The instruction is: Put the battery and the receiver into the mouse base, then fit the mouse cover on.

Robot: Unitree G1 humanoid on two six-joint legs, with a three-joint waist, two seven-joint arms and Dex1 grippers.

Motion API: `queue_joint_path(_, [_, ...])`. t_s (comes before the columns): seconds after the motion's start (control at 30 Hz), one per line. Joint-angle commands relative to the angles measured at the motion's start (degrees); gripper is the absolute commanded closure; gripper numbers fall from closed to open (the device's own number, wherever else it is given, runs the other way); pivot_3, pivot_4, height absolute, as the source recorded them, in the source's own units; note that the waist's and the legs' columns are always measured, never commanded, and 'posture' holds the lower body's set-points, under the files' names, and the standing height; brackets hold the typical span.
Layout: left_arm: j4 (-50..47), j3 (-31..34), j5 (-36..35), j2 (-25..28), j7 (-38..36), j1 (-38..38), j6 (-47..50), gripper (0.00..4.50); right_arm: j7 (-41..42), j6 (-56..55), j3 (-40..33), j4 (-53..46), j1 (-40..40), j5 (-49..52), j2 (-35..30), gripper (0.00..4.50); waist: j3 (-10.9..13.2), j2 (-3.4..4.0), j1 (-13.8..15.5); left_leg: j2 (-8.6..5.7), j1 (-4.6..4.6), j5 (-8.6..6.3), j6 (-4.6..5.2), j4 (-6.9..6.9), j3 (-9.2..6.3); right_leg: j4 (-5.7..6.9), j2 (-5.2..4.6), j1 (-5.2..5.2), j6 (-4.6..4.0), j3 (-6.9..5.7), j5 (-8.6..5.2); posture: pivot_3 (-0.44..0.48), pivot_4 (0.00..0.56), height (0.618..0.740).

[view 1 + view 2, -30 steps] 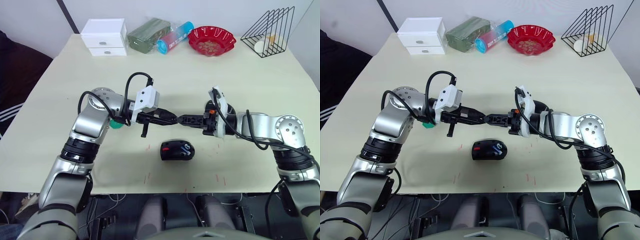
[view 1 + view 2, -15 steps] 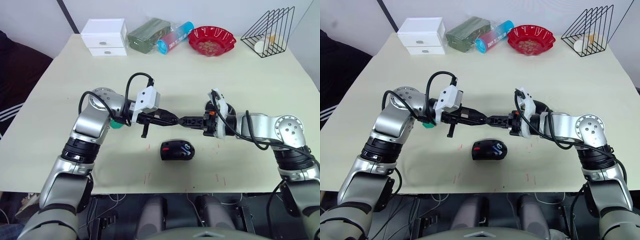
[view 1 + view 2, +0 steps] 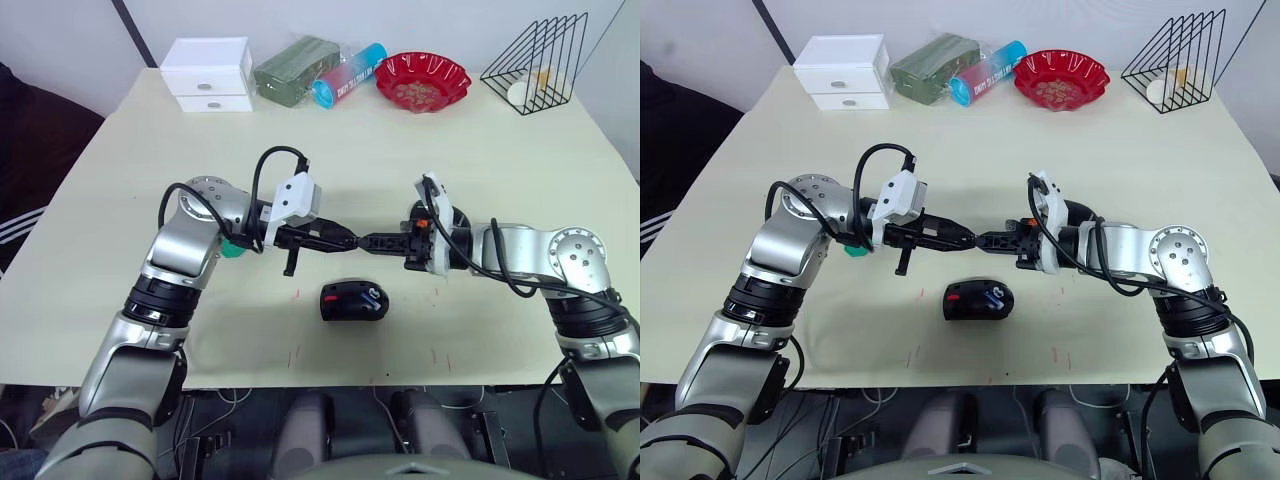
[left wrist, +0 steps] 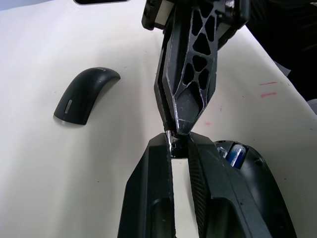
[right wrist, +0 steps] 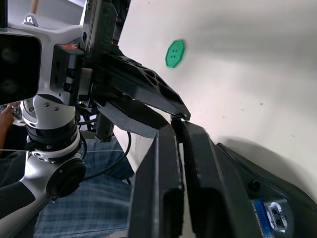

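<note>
The black mouse base (image 3: 353, 300), with its red patch, lies on the table near the front, and a blue battery (image 4: 237, 154) sits in its open bay. Just above it my two grippers meet tip to tip. My left gripper (image 3: 348, 241) is shut on the tiny receiver (image 4: 170, 140). My right gripper (image 3: 366, 240) comes from the other side, its fingers closed on the same small piece. The plain black mouse cover (image 4: 85, 94) lies on the table apart from the base.
A green button (image 3: 232, 250) lies under my left forearm. Along the far edge stand a white drawer box (image 3: 208, 75), a green pack (image 3: 295, 68), a blue-pink tube (image 3: 350, 72), a red bowl (image 3: 423, 80) and a wire rack (image 3: 535, 62).
My right gripper's fingers have closed at the tips of my left gripper. Both arms and the mouse base have stayed where they were.
</note>
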Motion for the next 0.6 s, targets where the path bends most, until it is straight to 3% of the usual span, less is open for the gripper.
queue_joint_path(0.03, [-2.09, 0.16, -0.83, -0.02, -0.54, -0.69, -0.64, 4.5, 1.0, -0.7, -0.61, -1.5, -0.76, 0.23, -0.66, 4.48, 0.0, 0.0, 0.02, 0.0, 0.0, 0.0, 0.0, 0.0, 0.0, 0.0, 0.0, 0.0, 0.0, 0.0, 0.0, 0.0, 0.15, 0.74])
queue_joint_path(0.4, [-0.96, 0.4, -0.35, -0.34, 0.14, -0.68, -1.25, 4.5, 3.92, -0.27, -0.88, -3.26, -0.5, -0.46, -1.57, 4.48, 0.0, 0.0, 0.02, 0.0, 0.0, 0.0, 0.0, 0.0, 0.0, 0.0, 0.0, 0.0, 0.0, -0.01, 0.0, 0.0, 0.15, 0.74])
queue_joint_path(0.43, [-0.97, 0.51, -0.42, -0.37, 0.32, -0.58, -1.18, 4.02, 4.25, -0.33, -0.91, -3.44, -0.4, -0.55, -1.68, 4.5, 0.0, 0.0, 0.02, 0.0, 0.0, 0.0, 0.0, 0.0, 0.0, 0.0, 0.0, 0.0, 0.0, -0.01, 0.0, 0.0, 0.15, 0.74])
queue_joint_path(0.6, [-1.49, 1.29, -1.06, 0.41, 0.33, 0.93, -0.74, 2.45, 5.89, -0.43, -1.75, -4.8, 0.68, -0.98, -2.93, 4.5, 0.0, 0.0, 0.02, 0.0, 0.0, 0.0, 0.0, 0.0, -0.01, 0.0, 0.0, 0.0, 0.0, -0.01, 0.0, 0.0, 0.15, 0.74])
